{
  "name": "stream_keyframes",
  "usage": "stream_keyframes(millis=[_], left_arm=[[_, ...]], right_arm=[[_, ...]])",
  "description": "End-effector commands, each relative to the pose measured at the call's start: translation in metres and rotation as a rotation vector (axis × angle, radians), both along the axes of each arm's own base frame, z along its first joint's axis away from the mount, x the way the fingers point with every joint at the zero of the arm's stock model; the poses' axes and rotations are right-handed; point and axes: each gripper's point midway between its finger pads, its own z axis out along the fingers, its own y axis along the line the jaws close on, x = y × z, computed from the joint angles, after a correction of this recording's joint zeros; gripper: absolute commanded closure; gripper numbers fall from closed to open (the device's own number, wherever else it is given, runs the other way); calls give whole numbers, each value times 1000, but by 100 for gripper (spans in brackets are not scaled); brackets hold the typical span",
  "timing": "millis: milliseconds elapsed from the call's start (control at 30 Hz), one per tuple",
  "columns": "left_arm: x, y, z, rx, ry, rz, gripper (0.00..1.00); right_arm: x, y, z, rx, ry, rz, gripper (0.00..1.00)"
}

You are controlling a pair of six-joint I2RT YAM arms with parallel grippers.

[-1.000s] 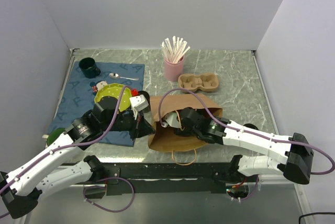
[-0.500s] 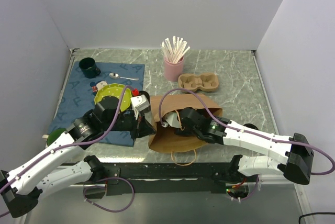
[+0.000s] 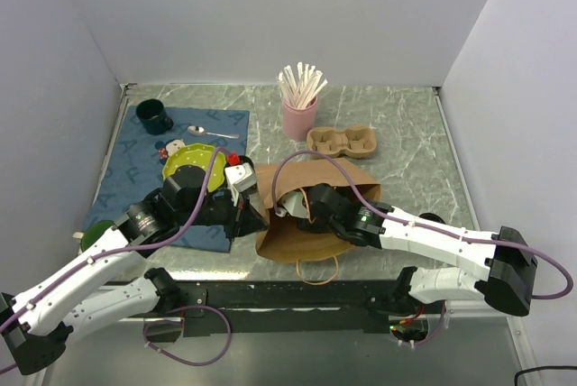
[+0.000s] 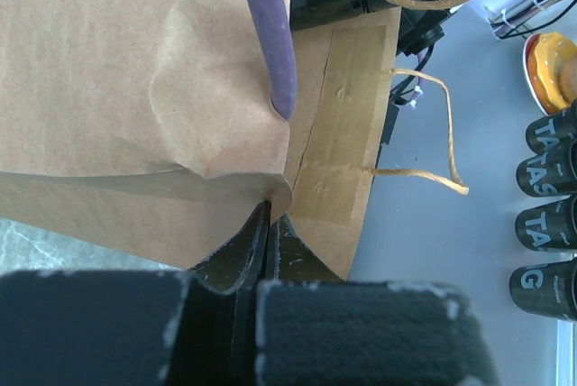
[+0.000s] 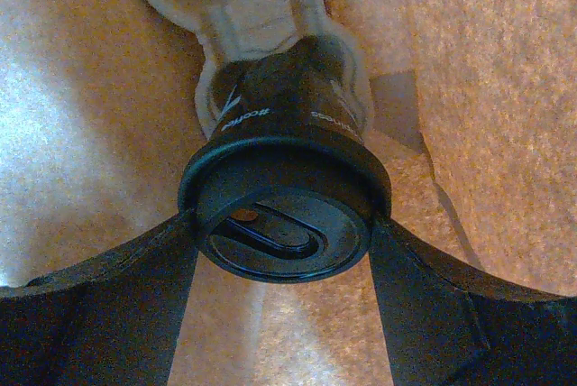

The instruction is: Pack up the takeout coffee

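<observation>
Brown paper takes up most of the scene: the paper bag (image 3: 315,233) lies slumped in the lower middle of the top view. The left gripper (image 4: 269,224) has its jaws pressed tight together on the bag's creased lip, beside the taped strip of the twine handle (image 4: 424,133). I take that pinch to be there to hold the mouth up and steady the bag. The right gripper (image 5: 284,224) is inside the bag, jaws spread wide, with a finger against either side of the black lid of the coffee cup (image 5: 281,124). The cup seems seated in a pale moulded cup carrier (image 5: 243,7) deep in the bag, so the packing looks nearly done. Paper walls crowd in around the fingers, leaving little room to spread, and backing straight out through the mouth looks like the only free way. The bag sits close to the near edge of the table (image 3: 406,133), its handle reaching that edge. An empty carrier (image 3: 343,141) stands right behind it.
</observation>
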Motion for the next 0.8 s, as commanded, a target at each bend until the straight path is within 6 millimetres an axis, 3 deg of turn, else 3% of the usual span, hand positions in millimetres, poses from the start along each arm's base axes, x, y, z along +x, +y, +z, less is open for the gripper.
stream_keyframes(millis=[0, 600, 767], left_arm=[[-15, -7, 26, -65, -32, -89, 99], [-11, -9, 26, -59, -34, -81, 99], [-11, -10, 26, -58, -34, -84, 99]], right_arm=[[6, -15, -17, -33, 19, -69, 48], [1, -26, -22, -44, 36, -88, 49], [3, -30, -12, -37, 13, -115, 50]])
